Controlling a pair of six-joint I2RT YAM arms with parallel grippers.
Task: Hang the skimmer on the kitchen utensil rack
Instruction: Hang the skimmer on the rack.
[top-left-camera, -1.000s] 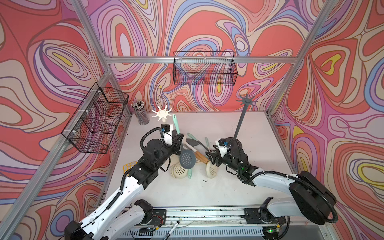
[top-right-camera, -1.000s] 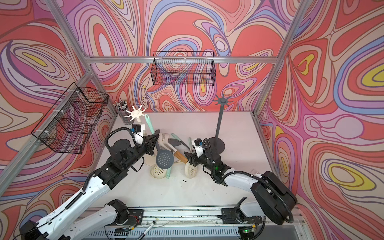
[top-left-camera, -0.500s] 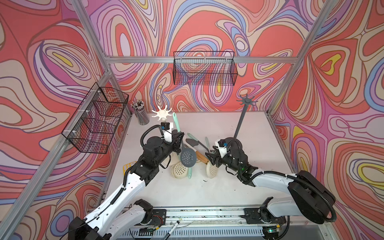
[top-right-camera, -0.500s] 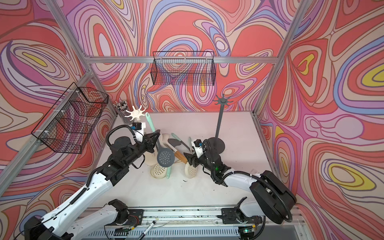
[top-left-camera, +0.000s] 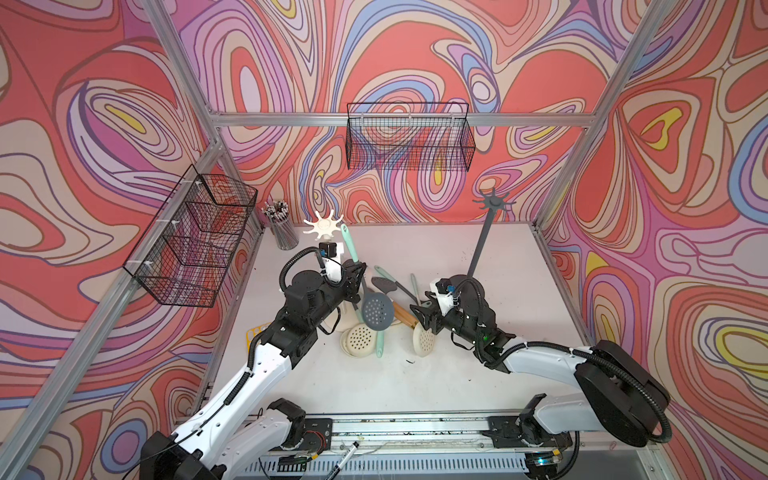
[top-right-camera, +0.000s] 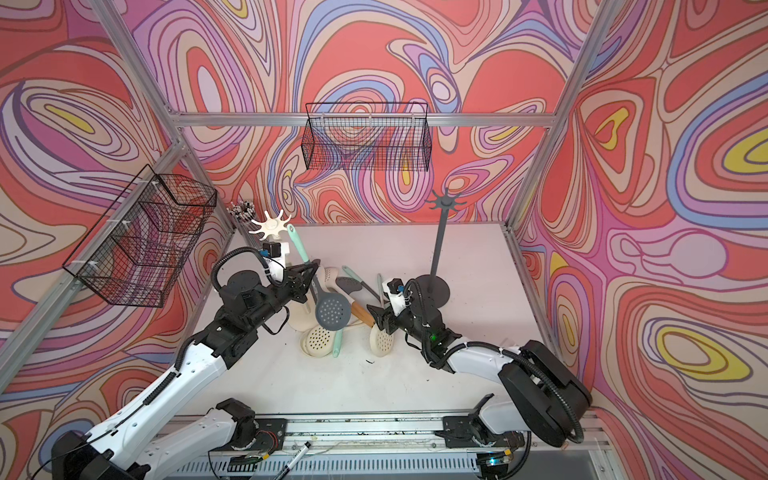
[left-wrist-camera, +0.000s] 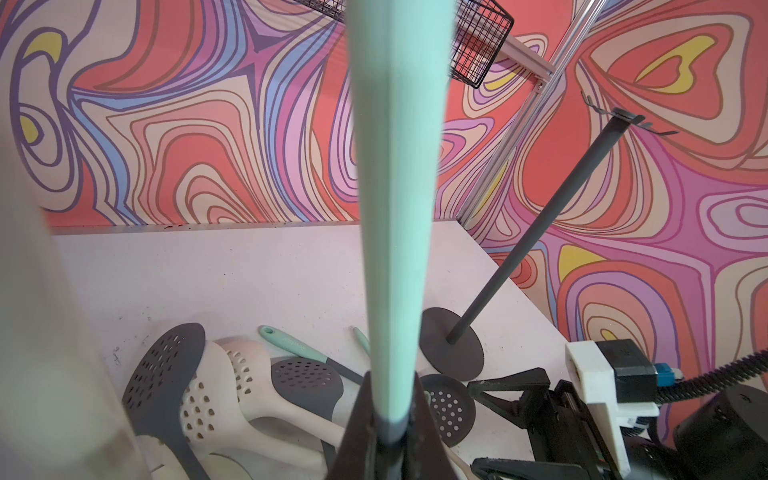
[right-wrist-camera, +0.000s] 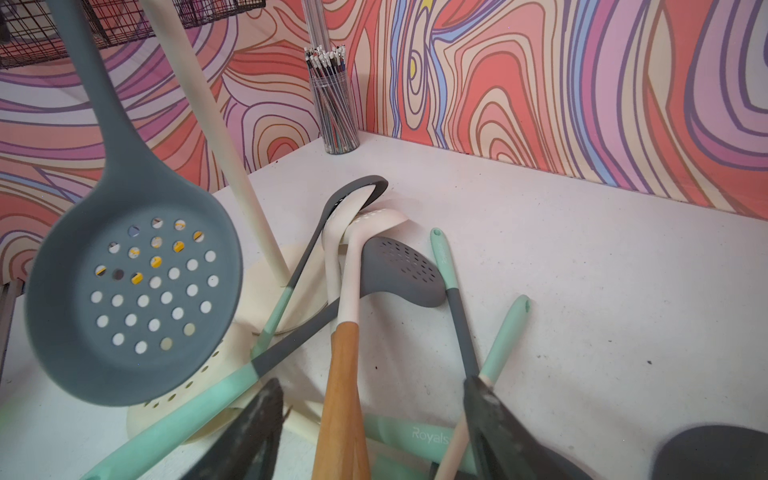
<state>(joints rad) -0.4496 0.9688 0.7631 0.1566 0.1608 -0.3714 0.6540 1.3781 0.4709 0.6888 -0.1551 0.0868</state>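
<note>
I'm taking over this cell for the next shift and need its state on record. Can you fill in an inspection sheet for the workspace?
Surface: white table, scattered with dark specks.
Job's things: grey skimmer held upright off the table by its mint handle. The cream rack and grey rack both stand with bare hooks.
Clutter: pile of spare skimmers mid-table; pen cup in the far corner.
Hands: left hand shut on the grey skimmer; right hand open, low over the pile.
Cables: black hose loops above the left wrist.
Surroundings: wire baskets on the patterned walls.
</note>
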